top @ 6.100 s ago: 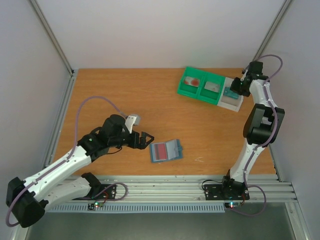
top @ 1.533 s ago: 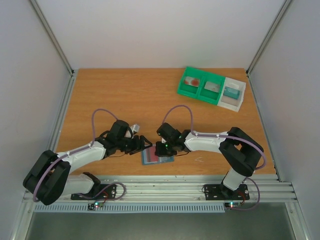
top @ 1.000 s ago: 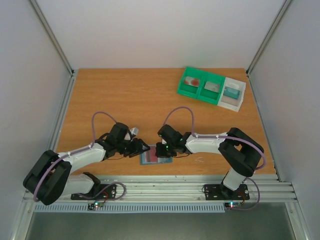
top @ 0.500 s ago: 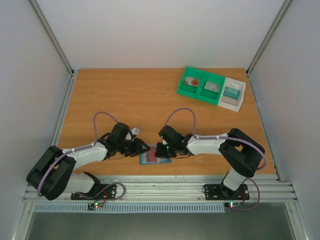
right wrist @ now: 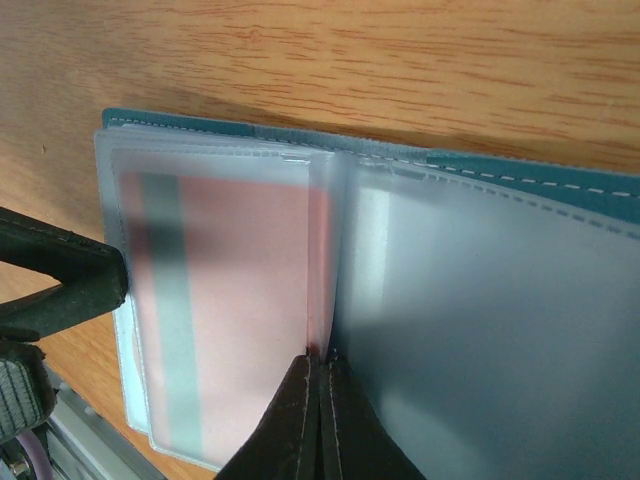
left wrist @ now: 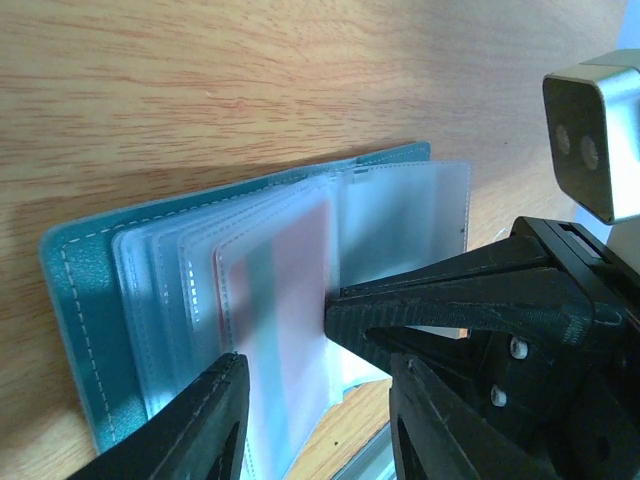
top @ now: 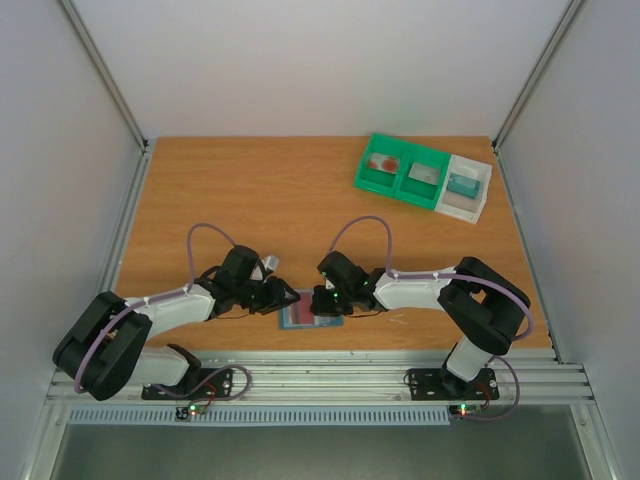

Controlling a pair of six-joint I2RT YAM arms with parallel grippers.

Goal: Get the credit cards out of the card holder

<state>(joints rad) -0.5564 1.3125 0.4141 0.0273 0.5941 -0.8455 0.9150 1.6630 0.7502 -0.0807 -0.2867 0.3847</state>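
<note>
Both arms (top: 420, 287) low over holder (top: 300, 318) at worktop (top: 250, 200) front edge. Left end effector (left wrist: 315, 375) half-open astride card (left wrist: 295, 290); right end effector (right wrist: 320, 390) pinched shut.

Bright even light; card holder (left wrist: 75, 300) casts a soft shadow; close foreground blurred.

No readable text, label or number anywhere.

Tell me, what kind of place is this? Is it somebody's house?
Probably a robot lab bench, not a house: a left arm and a right arm bolted to a metal rail beside a wooden table, with plain white walls boxing it in.
</note>
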